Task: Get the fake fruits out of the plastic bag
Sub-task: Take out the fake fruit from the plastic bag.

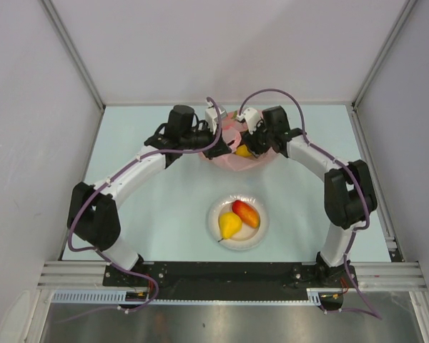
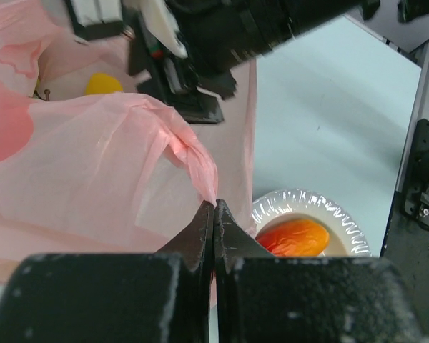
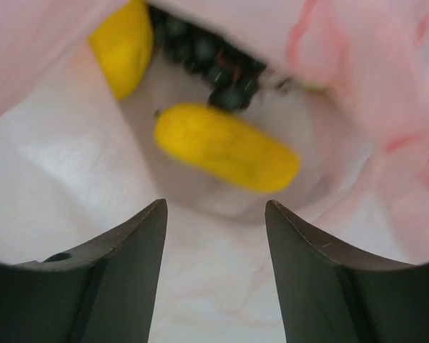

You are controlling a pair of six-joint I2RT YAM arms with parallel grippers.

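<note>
The pink plastic bag [image 1: 232,158] lies at the back of the table between both arms. My left gripper [image 2: 214,204] is shut on a gathered fold of the bag's rim [image 2: 193,153], holding the mouth up. My right gripper [image 3: 216,207] is inside the bag, open, with nothing between its fingers. Just beyond its tips lies a long yellow fruit [image 3: 225,146], with a second yellow fruit [image 3: 123,46] and a dark grape bunch [image 3: 207,61] farther in. In the top view a yellow fruit [image 1: 242,151] shows in the bag's mouth.
A white plate [image 1: 256,234] sits in front of the bag, mid-table, holding a yellow pear [image 1: 229,226] and a red-orange fruit [image 1: 246,213]. Grey walls close in the table on three sides. A metal rail [image 1: 229,271] runs along the near edge.
</note>
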